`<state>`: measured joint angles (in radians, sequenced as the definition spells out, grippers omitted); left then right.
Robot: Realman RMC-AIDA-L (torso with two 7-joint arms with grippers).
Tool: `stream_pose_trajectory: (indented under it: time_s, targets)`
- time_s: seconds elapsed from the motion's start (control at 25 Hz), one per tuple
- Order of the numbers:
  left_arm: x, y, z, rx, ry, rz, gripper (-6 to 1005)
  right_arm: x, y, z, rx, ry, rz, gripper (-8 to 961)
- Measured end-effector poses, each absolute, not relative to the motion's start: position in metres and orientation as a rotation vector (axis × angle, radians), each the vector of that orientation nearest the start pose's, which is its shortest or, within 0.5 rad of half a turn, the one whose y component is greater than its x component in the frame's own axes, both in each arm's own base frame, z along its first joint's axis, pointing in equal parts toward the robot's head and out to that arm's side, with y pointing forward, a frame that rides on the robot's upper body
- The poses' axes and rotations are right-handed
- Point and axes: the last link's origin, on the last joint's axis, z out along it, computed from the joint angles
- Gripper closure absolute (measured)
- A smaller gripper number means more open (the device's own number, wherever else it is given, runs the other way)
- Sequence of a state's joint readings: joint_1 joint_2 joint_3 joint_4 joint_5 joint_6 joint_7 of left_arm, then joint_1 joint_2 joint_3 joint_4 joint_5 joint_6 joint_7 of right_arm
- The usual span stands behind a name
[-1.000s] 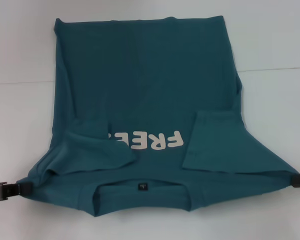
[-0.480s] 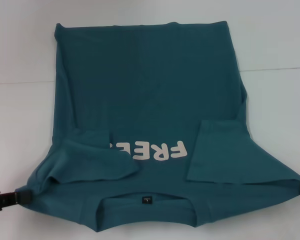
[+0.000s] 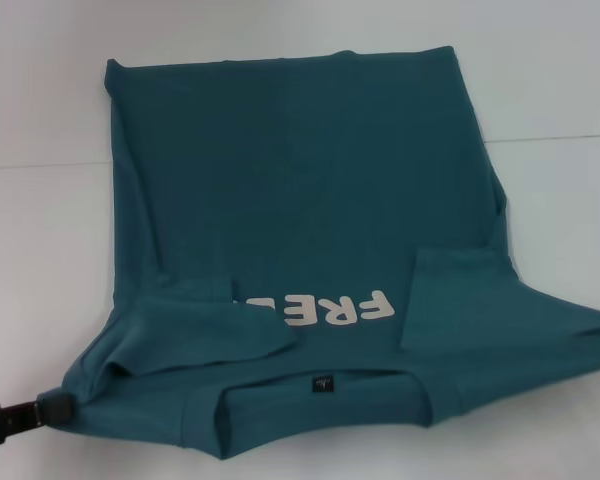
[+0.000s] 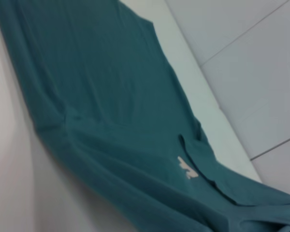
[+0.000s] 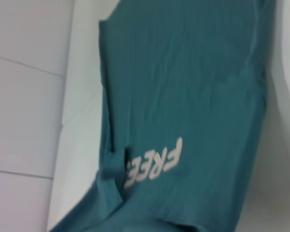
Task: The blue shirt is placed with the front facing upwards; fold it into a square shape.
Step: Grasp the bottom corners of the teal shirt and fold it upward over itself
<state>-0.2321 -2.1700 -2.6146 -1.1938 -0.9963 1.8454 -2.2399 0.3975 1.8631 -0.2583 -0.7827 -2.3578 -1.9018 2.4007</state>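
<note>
- The left gripper (image 3: 55,408) has its fingers pinched on the shoulder corner of the blue shirt (image 3: 300,200).
- The right gripper is out of the head view; I cannot tell its fingers.
- The shirt lies on the white table (image 3: 40,260), sleeves folded in; the lengthwise folds look left to do.
- No view shows the whole print (image 5: 154,162).

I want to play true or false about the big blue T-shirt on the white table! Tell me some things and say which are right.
1. The teal-blue cotton T-shirt shows white letters. True.
2. Both sleeves stick straight out. False: they are folded in over the chest.
3. The left gripper is at the shirt's near left corner. True.
4. The shirt is already a square. False: it is only partly folded.
5. The white table holds a red shirt too. False: only the blue one.
</note>
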Motion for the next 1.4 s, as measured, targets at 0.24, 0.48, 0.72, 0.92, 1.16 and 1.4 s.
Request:
stream_pose_trajectory:
  time_s: [0.24,0.48,0.72,0.92,1.16,1.4]
  targets:
    - [-0.299,0.259,0.064,-2.290,-1.666,-0.731,906,0.347,0.277,0.138,-1.993,2.027,0.793,927]
    - [-0.290,0.289,0.059,-2.303,-1.625,-0.747,904,0.340,0.302,0.136,-1.931,1.983,0.902,926]
    - [-0.283,0.340,0.067,-2.267,-1.560,-0.750,902,0.332,0.330,0.137,-1.883,1.933,0.977,926]
    - [-0.277,0.372,0.070,-2.204,-1.482,-0.740,901,0.327,0.354,0.142,-1.788,1.872,1.082,926]
    - [-0.267,0.400,0.057,-2.174,-1.397,-0.733,899,0.322,0.377,0.133,-1.699,1.830,1.151,926]
    - [-0.255,0.418,0.061,-2.137,-1.267,-0.771,897,0.315,0.396,0.128,-1.664,1.785,1.157,926]
